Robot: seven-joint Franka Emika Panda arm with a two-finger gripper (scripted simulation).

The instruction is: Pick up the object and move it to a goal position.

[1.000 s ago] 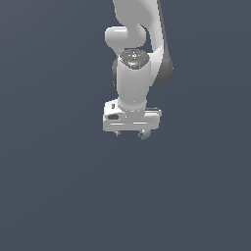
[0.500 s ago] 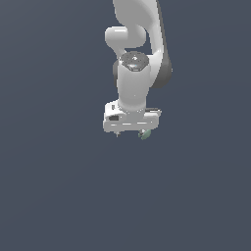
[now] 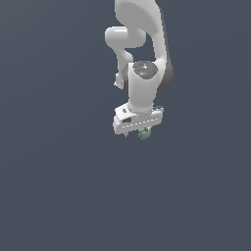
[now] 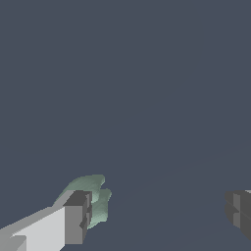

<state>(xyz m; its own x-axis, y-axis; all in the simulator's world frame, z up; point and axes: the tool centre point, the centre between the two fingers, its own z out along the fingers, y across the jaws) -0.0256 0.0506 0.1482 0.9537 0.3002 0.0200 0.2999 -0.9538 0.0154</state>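
Observation:
The object [image 3: 144, 133] is a small pale sage-green lumpy thing, showing just under the white hand in the exterior view. In the wrist view the object [image 4: 95, 201] lies right beside and partly behind one grey fingertip [image 4: 77, 215]. The other fingertip [image 4: 239, 211] stands far off across a wide gap. My gripper [image 3: 136, 133] [image 4: 154, 213] is open, and nothing sits in the middle between its fingers. Whether the near finger touches the object cannot be told.
A plain dark blue-grey ground [image 3: 59, 186] fills both views. The white arm [image 3: 142, 44] rises above the hand in the exterior view. No other objects or edges show.
The hand has shifted slightly to the exterior view's right and a touch lower, with the wrist turning a little. The object stays at about the same spot beneath it.

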